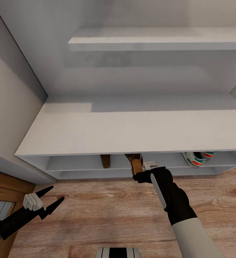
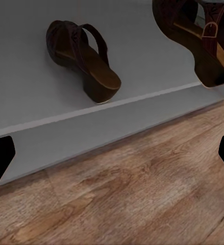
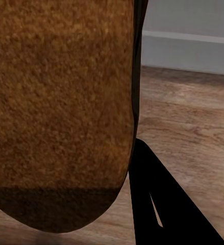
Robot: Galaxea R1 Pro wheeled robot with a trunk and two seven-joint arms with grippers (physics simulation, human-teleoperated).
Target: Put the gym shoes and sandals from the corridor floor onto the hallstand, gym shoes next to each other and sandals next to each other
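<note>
The hallstand (image 1: 132, 132) is seen wide and low above the corridor floor (image 1: 96, 211). The gym shoes (image 1: 198, 157) are shelved near its right end. One sandal (image 2: 83, 58) rests mid-shelf; the other sandal (image 1: 135, 163) is grasped by the right end effector (image 1: 141, 176) at the shelf's front edge. The left end effector (image 1: 50, 199) is held released over bare floor.

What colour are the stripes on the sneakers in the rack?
Green on white gym shoes, with red-orange patches; the head view shows them best.

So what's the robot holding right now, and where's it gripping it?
The right gripper holds a sandal by its heel end; the left gripper is open and empty.
</note>
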